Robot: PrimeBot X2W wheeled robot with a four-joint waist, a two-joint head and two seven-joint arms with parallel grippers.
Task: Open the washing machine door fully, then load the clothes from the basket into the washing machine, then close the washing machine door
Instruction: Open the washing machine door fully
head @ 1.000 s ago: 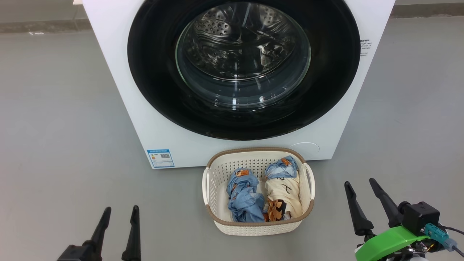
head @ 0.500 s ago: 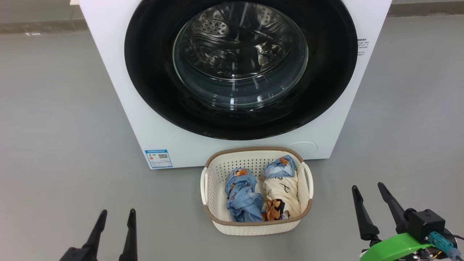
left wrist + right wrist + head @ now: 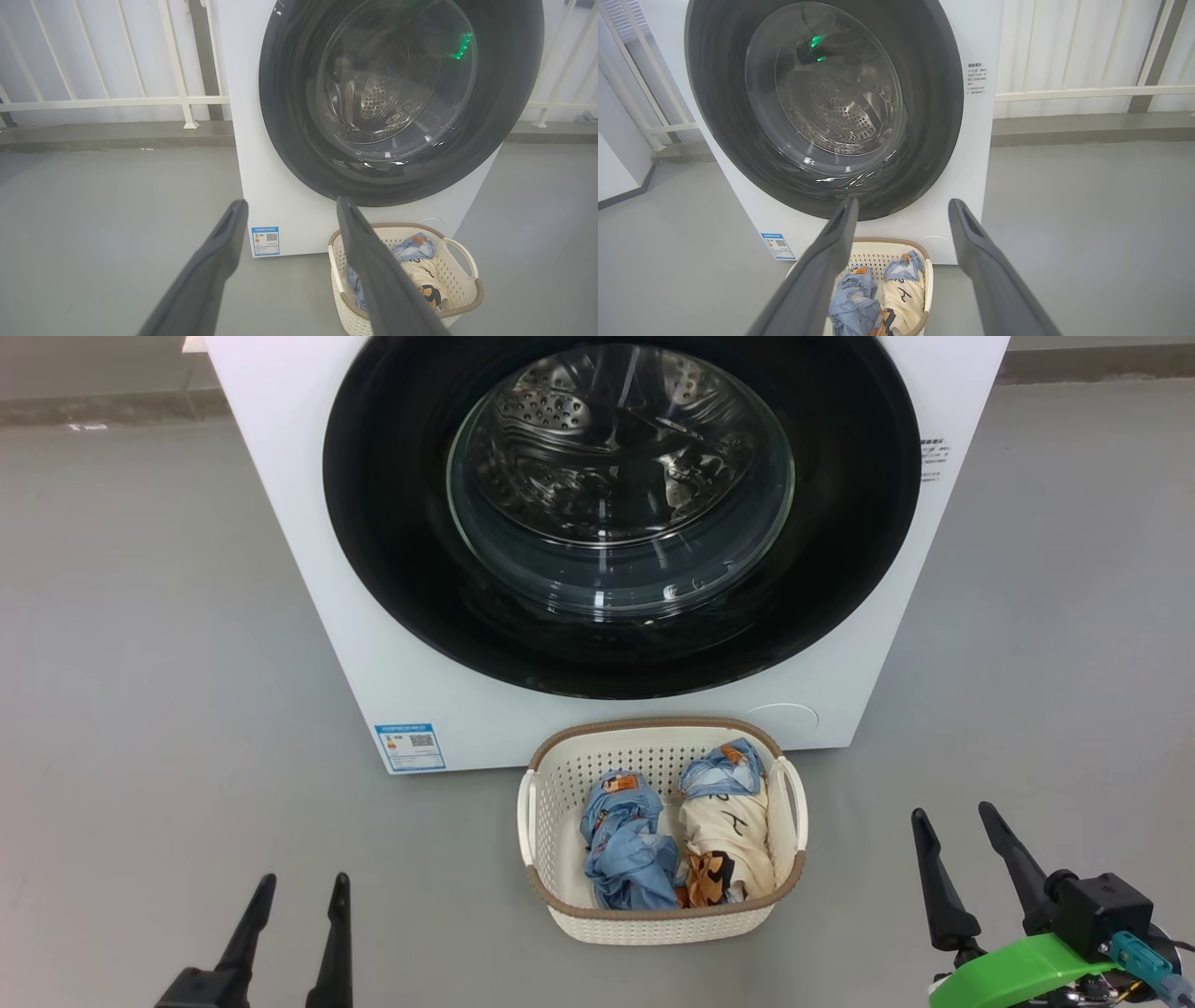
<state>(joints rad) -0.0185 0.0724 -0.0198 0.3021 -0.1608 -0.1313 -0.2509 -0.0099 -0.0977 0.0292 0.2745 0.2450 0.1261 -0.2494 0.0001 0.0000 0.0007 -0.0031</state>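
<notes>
You've only nudged the right gripper point(image 3: 952, 810) slightly outward; it and the left gripper point(image 3: 305, 879) hang with jaws apart and empty, and the washing machine door point(image 3: 621, 513) remains shut, so opening hasn't begun

Bright, even light; glare on washing machine door point(image 3: 621, 504); sharp.

Possibly a balcony laundry spot, white washing machine point(image 3: 467, 709), bare grey floor point(image 3: 140, 663), white railing point(image 3: 117, 101) behind

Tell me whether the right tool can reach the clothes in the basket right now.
Probably yes. The right tool is open and empty, off to the side of the basket. The basket's top is uncovered, the clothes lie exposed inside, and nothing stands between them.
</notes>
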